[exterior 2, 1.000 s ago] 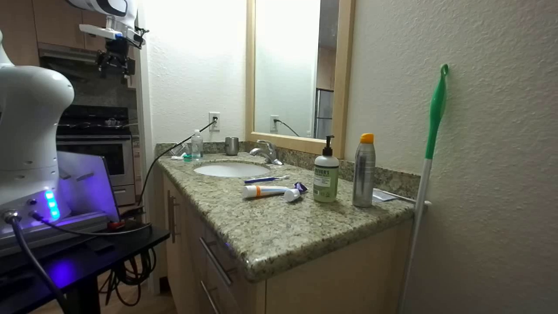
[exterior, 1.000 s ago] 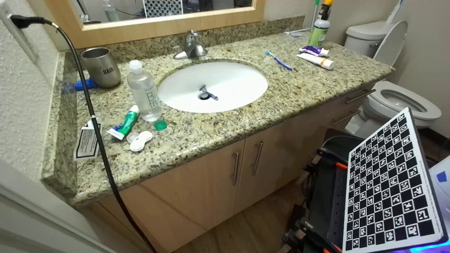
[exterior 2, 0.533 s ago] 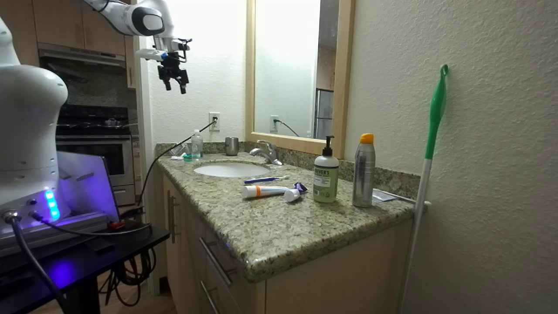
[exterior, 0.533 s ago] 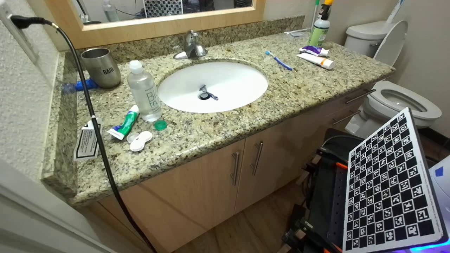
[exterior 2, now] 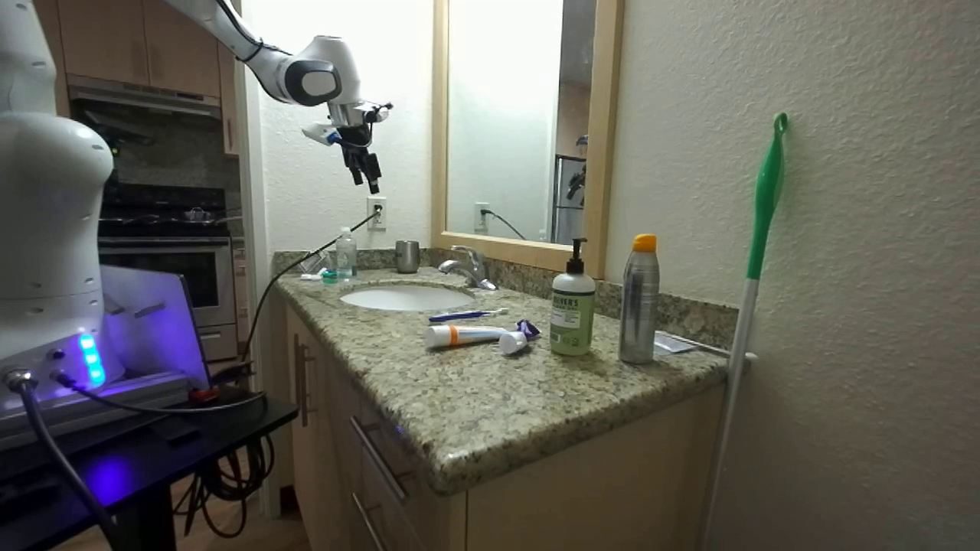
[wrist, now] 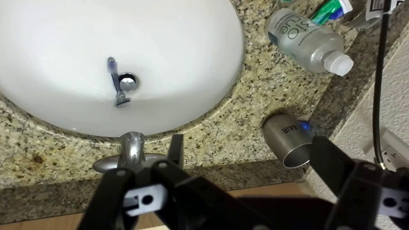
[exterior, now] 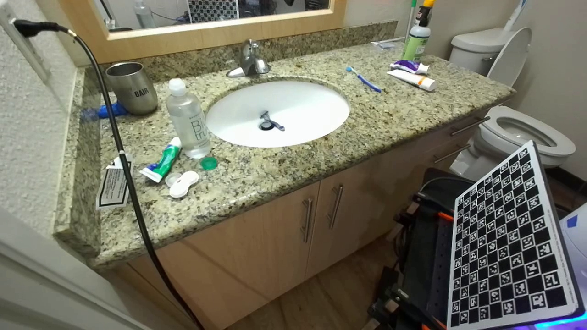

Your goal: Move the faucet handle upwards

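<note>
The chrome faucet stands behind the white oval sink [exterior: 298, 110]. Its short lever, the faucet handle, tops it in both exterior views [exterior: 250, 46] [exterior 2: 465, 250]. In the wrist view the faucet spout [wrist: 132, 148] shows just above the left finger's linkage; the handle is hidden behind the left finger's linkage. My gripper [exterior 2: 366, 187] hangs in the air, pointing down, well above the counter and sink in an exterior view. In the wrist view the gripper [wrist: 247, 140] has its fingers wide apart with nothing between them.
A metal cup [exterior: 133, 89] and a clear bottle [exterior: 188, 119] stand beside the sink. A black cable [exterior: 114, 133] hangs over the counter. A razor [wrist: 115, 80] lies in the sink. A soap bottle [exterior 2: 573, 314] and a spray can [exterior 2: 640, 302] stand at the counter's far end. The mirror [exterior 2: 501, 130] is behind.
The arm has swung right and downward in an exterior view, bringing the gripper from the doorway to above the sink side of the counter. The counter objects have not moved.
</note>
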Controlling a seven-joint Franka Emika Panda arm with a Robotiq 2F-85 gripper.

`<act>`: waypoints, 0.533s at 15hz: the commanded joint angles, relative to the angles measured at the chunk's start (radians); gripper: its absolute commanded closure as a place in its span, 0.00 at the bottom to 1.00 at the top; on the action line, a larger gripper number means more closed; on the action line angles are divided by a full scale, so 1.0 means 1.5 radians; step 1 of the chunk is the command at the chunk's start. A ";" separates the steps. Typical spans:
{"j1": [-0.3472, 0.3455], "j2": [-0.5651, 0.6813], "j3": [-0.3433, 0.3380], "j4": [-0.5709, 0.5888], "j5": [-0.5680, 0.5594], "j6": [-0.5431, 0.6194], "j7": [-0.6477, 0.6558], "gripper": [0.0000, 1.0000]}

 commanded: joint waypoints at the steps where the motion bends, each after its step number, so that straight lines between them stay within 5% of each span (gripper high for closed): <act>1: -0.022 0.046 0.016 0.020 -0.026 0.042 0.031 0.00; 5: -0.049 0.215 0.009 0.078 -0.135 0.290 0.131 0.00; 7: -0.028 0.306 -0.045 0.128 -0.267 0.382 0.240 0.00; 8: 0.015 0.354 -0.108 0.168 -0.330 0.412 0.299 0.00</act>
